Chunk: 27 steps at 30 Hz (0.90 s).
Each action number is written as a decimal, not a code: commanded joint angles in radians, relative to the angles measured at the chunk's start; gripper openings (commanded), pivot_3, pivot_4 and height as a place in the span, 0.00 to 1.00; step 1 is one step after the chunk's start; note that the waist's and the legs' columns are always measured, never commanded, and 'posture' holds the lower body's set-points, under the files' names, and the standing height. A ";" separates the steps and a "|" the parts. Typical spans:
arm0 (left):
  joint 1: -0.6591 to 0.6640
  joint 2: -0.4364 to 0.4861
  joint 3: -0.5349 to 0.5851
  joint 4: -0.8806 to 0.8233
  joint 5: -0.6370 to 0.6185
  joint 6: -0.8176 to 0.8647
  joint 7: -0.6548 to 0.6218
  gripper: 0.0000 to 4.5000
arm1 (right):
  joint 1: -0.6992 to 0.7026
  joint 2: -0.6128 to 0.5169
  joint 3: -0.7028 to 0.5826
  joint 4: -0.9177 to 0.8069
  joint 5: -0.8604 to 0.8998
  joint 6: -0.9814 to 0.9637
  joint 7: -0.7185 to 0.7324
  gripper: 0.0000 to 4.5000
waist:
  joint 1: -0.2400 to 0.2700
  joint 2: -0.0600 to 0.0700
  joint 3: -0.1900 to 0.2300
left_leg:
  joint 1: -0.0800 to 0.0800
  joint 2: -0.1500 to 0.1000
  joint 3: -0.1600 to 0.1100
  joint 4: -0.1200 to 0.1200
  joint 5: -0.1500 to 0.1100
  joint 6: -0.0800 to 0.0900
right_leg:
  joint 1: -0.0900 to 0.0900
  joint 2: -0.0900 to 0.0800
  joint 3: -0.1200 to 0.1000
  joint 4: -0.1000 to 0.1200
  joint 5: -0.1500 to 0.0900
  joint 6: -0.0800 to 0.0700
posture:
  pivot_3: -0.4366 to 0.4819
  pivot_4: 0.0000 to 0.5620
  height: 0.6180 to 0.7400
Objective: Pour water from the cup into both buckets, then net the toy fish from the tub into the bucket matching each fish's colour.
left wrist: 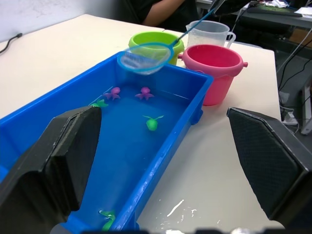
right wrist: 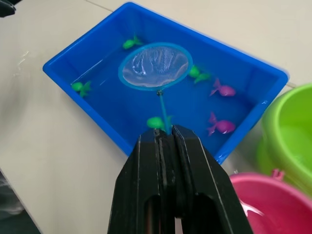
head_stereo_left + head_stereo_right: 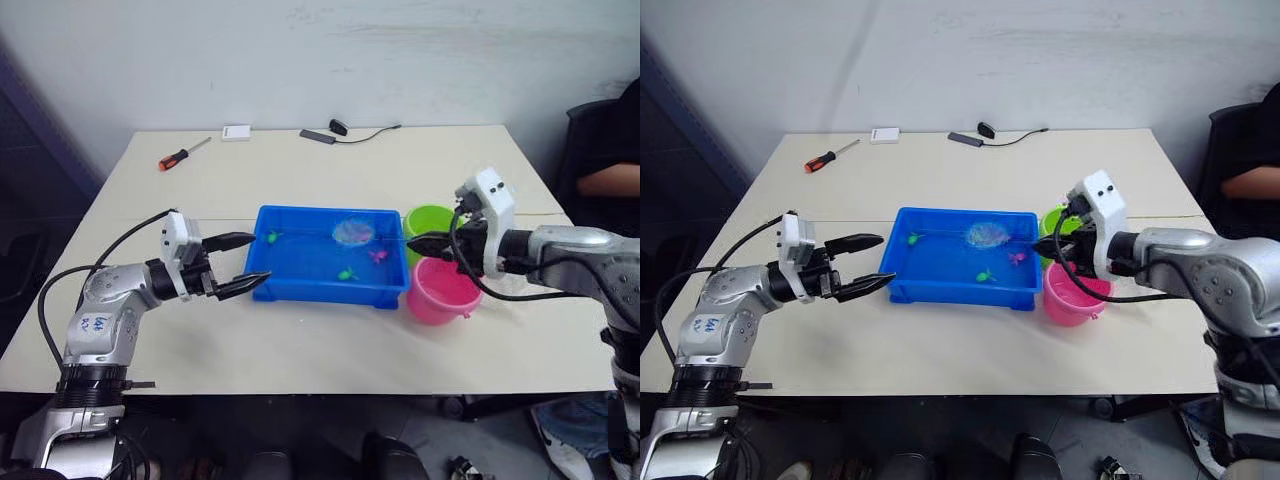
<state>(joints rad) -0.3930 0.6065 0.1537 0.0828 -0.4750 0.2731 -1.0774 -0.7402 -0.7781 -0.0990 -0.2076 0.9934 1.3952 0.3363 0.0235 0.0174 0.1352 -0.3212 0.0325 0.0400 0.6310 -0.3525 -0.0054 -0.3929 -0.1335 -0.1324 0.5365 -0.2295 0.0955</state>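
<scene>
Nearest the camera, the left gripper (image 3: 243, 263) hovers just off the left end of the tub (image 3: 300, 285), its two black fingers spread wide and holding nothing. On the other side, the right gripper (image 2: 165, 139) is pressed together on the thin handle of the net (image 2: 155, 66), whose blue-rimmed hoop hangs over the far part of the tub, above the water. Several toy fish lie in the tub: green fish (image 2: 156, 122) scattered along it and two pink fish (image 2: 220, 126) near its right end. Just beside that right end stand the two buckets, the green bucket (image 3: 428, 220) farther back and the pink bucket (image 3: 440, 292) in front of it, close together. Behind the buckets, in the left wrist view, stands the clear cup (image 1: 208, 33). A red-handled screwdriver (image 3: 182, 155) lies on the far left part of the table (image 3: 300, 350), well apart from the tub.
</scene>
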 commanded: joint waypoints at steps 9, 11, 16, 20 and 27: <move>0.045 0.008 0.030 -0.084 -0.030 0.013 0.032 0.99 | -0.114 0.197 -0.155 0.228 0.014 0.219 -0.286 0.00 | -0.003 0.001 -0.001 | 0.000 -0.001 0.003 0.000 0.000 0.000 | -0.001 0.001 0.000 0.002 0.001 0.002 | 0.48 0.27 1.00; 0.046 0.008 0.029 -0.087 -0.032 0.015 0.035 0.99 | -0.115 0.230 -0.175 0.258 0.039 0.219 -0.349 0.00 | -0.006 0.001 -0.001 | 0.000 -0.001 0.003 -0.001 0.000 0.000 | -0.001 0.002 0.000 0.003 0.001 0.002 | 0.48 0.27 1.00; 0.056 0.010 0.030 -0.097 -0.035 0.019 0.040 0.99 | -0.109 0.280 -0.204 0.307 0.141 0.219 -0.492 0.00 | -0.011 0.002 -0.001 | 0.000 -0.001 0.008 -0.001 0.000 0.000 | -0.001 0.002 -0.001 0.003 0.001 0.002 | 0.48 0.27 1.00; 0.062 0.009 0.031 -0.103 -0.036 0.022 0.044 0.99 | -0.100 0.299 -0.217 0.335 0.224 0.219 -0.600 0.00 | -0.015 0.002 -0.001 | -0.001 -0.001 0.009 -0.001 0.000 0.000 | -0.001 0.001 0.000 0.003 0.001 0.002 | 0.48 0.27 1.00; 0.069 0.009 0.032 -0.115 -0.039 0.029 0.049 0.99 | -0.089 0.298 -0.223 0.412 0.405 0.219 -0.795 0.00 | -0.028 0.002 -0.001 | -0.002 0.000 0.008 -0.002 0.000 0.000 | -0.001 0.002 0.000 0.004 0.001 0.002 | 0.48 0.27 1.00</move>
<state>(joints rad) -0.3262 0.6075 0.1608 0.0080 -0.4880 0.3055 -1.0341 -0.8211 -0.4783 -0.2911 0.2057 1.3379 1.6099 -0.4189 -0.0048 0.0192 0.1341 -0.3233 0.0329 0.0483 0.6292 -0.3523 -0.0057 -0.3937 -0.1317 -0.1320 0.5402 -0.2281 0.0979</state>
